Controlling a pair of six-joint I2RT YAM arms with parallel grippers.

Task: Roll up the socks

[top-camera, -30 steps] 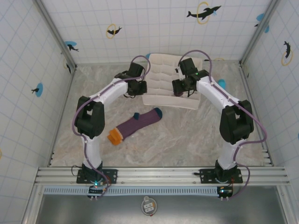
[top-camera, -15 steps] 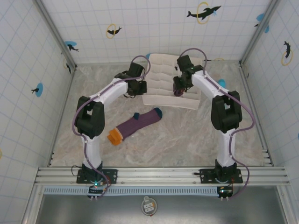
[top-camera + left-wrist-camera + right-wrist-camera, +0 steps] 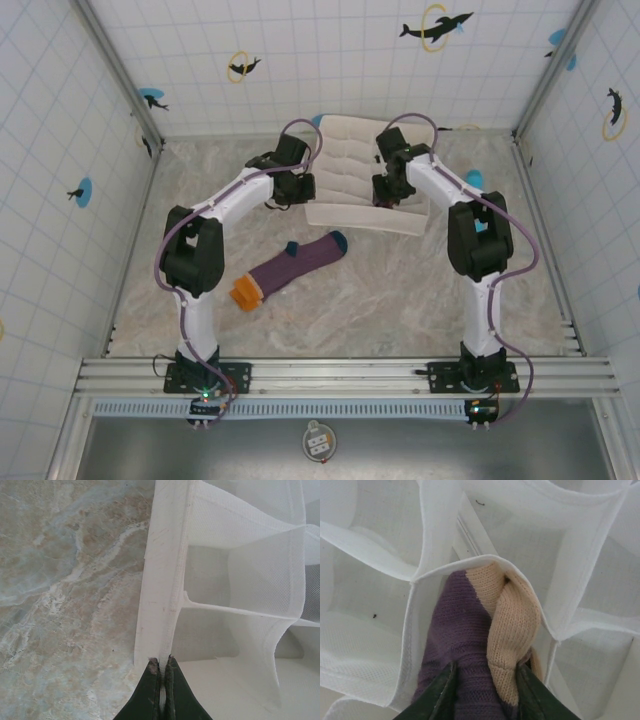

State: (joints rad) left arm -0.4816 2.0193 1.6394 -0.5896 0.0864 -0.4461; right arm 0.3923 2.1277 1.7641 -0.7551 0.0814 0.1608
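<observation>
**One sock in the organiser, one flat on the worktop**

From above: the left gripper [image 3: 300,188] sits at the left edge of the white fabric compartment organiser [image 3: 345,150], which lies against the far edge of the marble-patterned worktop [image 3: 400,290]. The right gripper [image 3: 388,192] is down over the organiser's near right part. The purple ribbed sock with orange cuff and dark teal heel [image 3: 295,267] lies flat towards the near left, well apart from both grippers.

Left wrist: the dark green fingers [image 3: 150,695] are pinched tight on the organiser's white rim, bare worktop to their left.

Right wrist: the fingers [image 3: 437,697] clasp the bundled purple sock with tan heel [image 3: 465,630] from both sides. It sits inside one mesh-walled compartment, its tan part pressing the divider.
</observation>
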